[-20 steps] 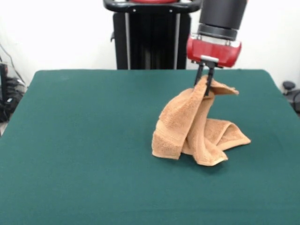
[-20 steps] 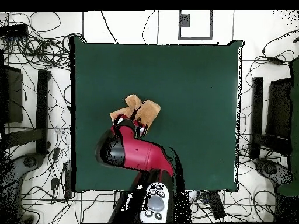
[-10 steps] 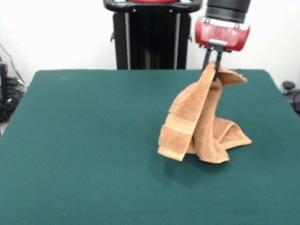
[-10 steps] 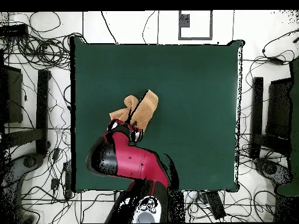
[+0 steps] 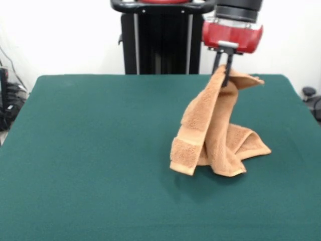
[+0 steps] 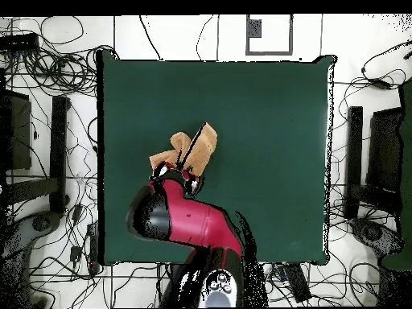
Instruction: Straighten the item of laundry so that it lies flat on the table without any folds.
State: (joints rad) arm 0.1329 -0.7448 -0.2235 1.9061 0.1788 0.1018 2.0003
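Note:
The orange-tan terry towel [image 5: 210, 133] hangs in long folds from my gripper [image 5: 223, 75], which is shut on one upper edge of it. Its lower part rests crumpled on the dark green table [image 5: 90, 150], right of centre in the front view. A woven border band shows on the hanging left flap. In the overhead view the towel [image 6: 193, 150] lies left of the table's [image 6: 265, 137] centre, and my red arm covers the part of it under the gripper [image 6: 179, 171]. No white tag shows.
The robot's black pedestal [image 5: 160, 37] stands beyond the table's far edge. Cables and stands [image 6: 48, 161] surround the table in the overhead view. Green surface stretches wide to the left of the towel in the front view.
The gripper has lifted the towel's held edge higher, then shifted slightly left. The hanging flap has stretched longer and more of the towel has left the table.

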